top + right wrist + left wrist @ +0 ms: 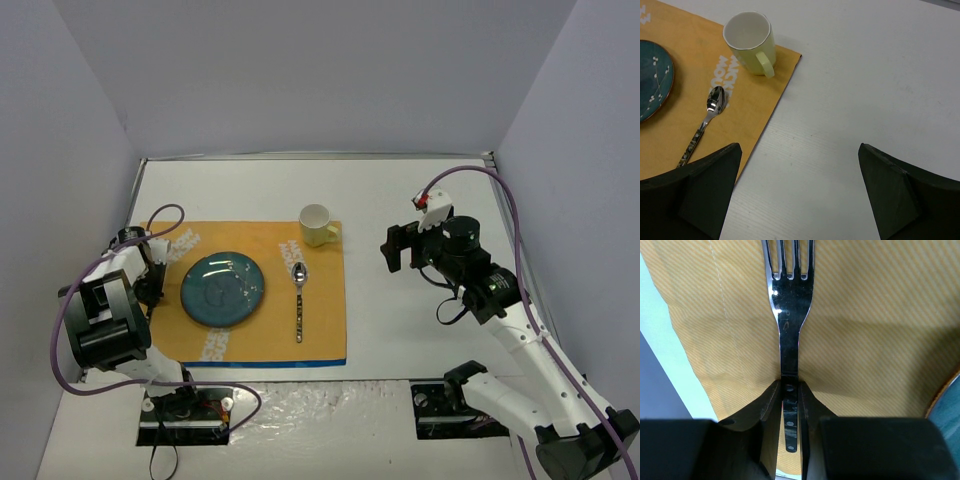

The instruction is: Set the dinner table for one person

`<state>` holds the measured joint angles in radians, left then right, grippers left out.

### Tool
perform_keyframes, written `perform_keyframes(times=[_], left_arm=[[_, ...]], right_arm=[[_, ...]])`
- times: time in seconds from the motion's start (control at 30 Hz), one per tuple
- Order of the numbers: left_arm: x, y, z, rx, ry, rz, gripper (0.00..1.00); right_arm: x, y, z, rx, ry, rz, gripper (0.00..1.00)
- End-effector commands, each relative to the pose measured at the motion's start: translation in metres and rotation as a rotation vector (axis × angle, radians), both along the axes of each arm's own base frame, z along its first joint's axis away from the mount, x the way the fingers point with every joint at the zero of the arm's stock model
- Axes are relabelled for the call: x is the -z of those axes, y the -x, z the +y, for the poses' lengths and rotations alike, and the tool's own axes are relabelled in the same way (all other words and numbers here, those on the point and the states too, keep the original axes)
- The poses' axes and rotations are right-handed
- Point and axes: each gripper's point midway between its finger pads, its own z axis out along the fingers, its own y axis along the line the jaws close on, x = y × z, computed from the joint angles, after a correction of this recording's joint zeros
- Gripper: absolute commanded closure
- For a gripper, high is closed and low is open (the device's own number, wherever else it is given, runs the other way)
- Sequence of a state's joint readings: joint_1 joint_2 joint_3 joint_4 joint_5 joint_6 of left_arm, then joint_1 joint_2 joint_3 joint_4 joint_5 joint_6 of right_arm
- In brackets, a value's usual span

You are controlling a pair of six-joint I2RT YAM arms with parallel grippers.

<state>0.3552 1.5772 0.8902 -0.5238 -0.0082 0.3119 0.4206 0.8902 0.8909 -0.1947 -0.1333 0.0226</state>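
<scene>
On the white dinner table [395,320] lies an orange placemat [325,330]. It carries a blue plate [222,288], a spoon [299,300] to the plate's right and a pale yellow mug [317,225] at its far right corner. My left gripper [789,390] is shut on the dark handle of a fork [789,315], tines pointing away, low over the placemat [865,340] left of the plate [949,400]. In the top view my left gripper [152,272] sits at the mat's left edge. My right gripper [799,150] is open over bare table [865,90], right of the mat.
The right wrist view shows the mug [750,42], the spoon [707,120] and the plate's edge [652,80] on the placemat [755,100]. Grey walls enclose the table on three sides. Purple cables loop beside both arms.
</scene>
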Motion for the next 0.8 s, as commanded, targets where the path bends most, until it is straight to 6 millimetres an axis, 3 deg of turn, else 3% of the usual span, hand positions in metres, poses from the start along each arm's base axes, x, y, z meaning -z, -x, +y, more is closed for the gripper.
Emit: perform_keyframes(times=[0.0,0.13,0.5,0.63,0.77], left_arm=[[-0.004,-0.002,0.009,-0.011,-0.02,-0.001,0.88],[-0.004,-0.002,0.008,-0.004,-0.013,-0.001,0.82],[-0.008,-0.002,0.007,0.0,-0.015,-0.019,0.46],[-0.018,-0.001,0.009,-0.01,-0.036,-0.046,0.31],[-0.042,-0.008,0.01,-0.038,-0.063,-0.135,0.24]], right_arm=[[-0.011,-0.007,0.001,0.009,-0.002,-0.051,0.0],[-0.012,-0.008,-0.001,0.016,0.0,-0.055,0.0],[-0.013,-0.007,-0.003,0.024,0.002,-0.056,0.0],[-0.016,-0.006,-0.002,0.019,-0.001,-0.059,0.0],[-0.015,-0.006,-0.001,0.014,-0.002,-0.056,0.0]])
